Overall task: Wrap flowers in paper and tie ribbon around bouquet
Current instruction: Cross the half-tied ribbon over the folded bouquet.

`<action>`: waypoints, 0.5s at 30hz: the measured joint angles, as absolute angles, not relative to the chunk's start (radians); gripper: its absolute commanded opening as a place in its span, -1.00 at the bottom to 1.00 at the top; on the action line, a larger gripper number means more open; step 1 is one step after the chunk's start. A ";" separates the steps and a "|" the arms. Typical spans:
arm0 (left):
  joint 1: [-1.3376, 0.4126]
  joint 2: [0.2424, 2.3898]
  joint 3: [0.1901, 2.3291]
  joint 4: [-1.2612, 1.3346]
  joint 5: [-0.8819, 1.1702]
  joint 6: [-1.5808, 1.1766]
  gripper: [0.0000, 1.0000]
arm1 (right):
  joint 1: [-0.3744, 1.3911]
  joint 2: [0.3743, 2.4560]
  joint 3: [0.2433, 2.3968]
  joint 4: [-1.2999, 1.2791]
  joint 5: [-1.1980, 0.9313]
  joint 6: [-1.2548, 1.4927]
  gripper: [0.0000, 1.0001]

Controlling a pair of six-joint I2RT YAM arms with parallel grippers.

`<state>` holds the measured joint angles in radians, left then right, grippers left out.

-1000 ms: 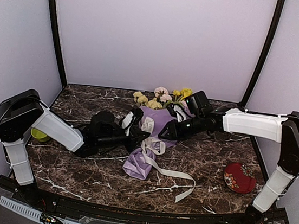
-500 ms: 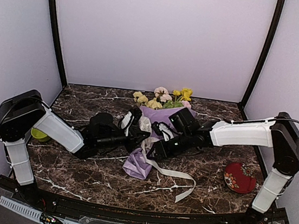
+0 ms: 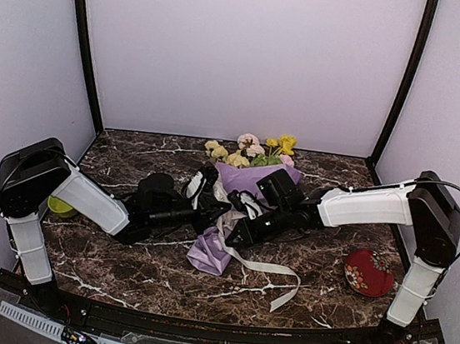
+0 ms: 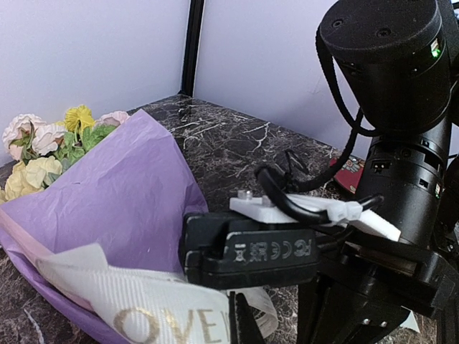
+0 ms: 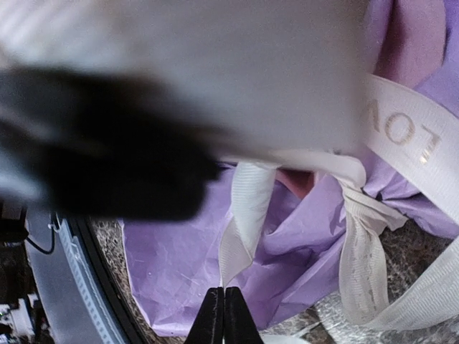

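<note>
**Desk:** While both claws work at its waist, where does the bouquet [image 3: 241, 186] lie?

**Photographer:** Mid-table [image 3: 119, 251], heads toward the back wall. The flowers [image 3: 248, 145] poke out of the purple paper [image 3: 207, 253]. The ribbon [image 3: 264, 267] loops around the middle, with one loose tail trailing toward the near edge.

**Desk:** And the claws?

**Photographer:** The left claw [image 4: 237, 315] is pressed together with the printed ribbon running into its tips, so it appears clamped on that strip. The right claw [image 5: 224, 312] is together too. A strand leads straight down to its tips and looks pinched there.

**Desk:** What does the tying call for?

**Photographer:** By my reading, level pulls in opposite directions, so the knot tightens without sliding toward the stems or tearing the thin paper. The left should anchor while the right draws its strand slowly.

**Desk:** What differs from a second ago?

**Photographer:** The right arm was up beside the blooms with its claw apart. Now it sits lower, at the knot, and closed. The left arm has barely moved.
</note>
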<state>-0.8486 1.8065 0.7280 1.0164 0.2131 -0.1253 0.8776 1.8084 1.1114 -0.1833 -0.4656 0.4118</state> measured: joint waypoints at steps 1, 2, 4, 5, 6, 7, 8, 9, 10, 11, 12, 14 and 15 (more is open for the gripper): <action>-0.849 1.806 0.728 1.016 0.213 -0.125 -1.00 | 0.877 1.808 1.110 -0.182 -0.474 0.413 -1.00; -0.849 1.806 0.728 1.016 0.213 -0.125 -1.00 | 0.877 1.808 1.109 -0.184 -0.479 0.415 -1.00; -0.849 1.806 0.728 1.016 0.213 -0.125 -1.00 | 0.877 1.808 1.109 -0.185 -0.482 0.412 -1.00; -0.849 1.806 0.728 1.016 0.213 -0.125 -1.00 | 0.877 1.808 1.109 -0.187 -0.482 0.409 -1.00; -0.849 1.806 0.728 1.016 0.213 -0.125 -1.00 | 0.875 1.806 1.109 -0.191 -0.480 0.407 -1.00; -0.849 1.806 0.727 1.016 0.213 -0.125 -1.00 | 0.869 1.805 1.110 -0.198 -0.478 0.405 -1.00; -0.849 1.806 0.725 1.017 0.213 -0.125 -1.00 | 0.867 1.803 1.111 -0.203 -0.477 0.405 -1.00; -0.849 1.806 0.722 1.017 0.212 -0.125 -1.00 | 0.862 1.798 1.112 -0.210 -0.474 0.405 -1.00; -0.849 1.806 0.719 1.017 0.212 -0.126 -1.00 | 0.853 1.794 1.113 -0.215 -0.472 0.406 -1.00; -0.849 1.806 0.715 1.018 0.212 -0.126 -1.00 | 0.843 1.789 1.114 -0.218 -0.468 0.407 -1.00; -0.849 1.806 0.710 1.018 0.212 -0.127 -1.00 | 0.832 1.785 1.114 -0.220 -0.462 0.411 -1.00; -0.849 1.806 0.701 1.019 0.212 -0.128 -1.00 | 0.806 1.778 1.115 -0.224 -0.443 0.425 -1.00; -0.849 1.806 0.698 1.020 0.212 -0.129 -1.00 | 0.793 1.776 1.115 -0.225 -0.435 0.431 -1.00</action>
<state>-0.8486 1.8065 0.6979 1.0199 0.2123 -0.1287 0.7933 1.7756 1.1149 -0.2253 -0.4351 0.4309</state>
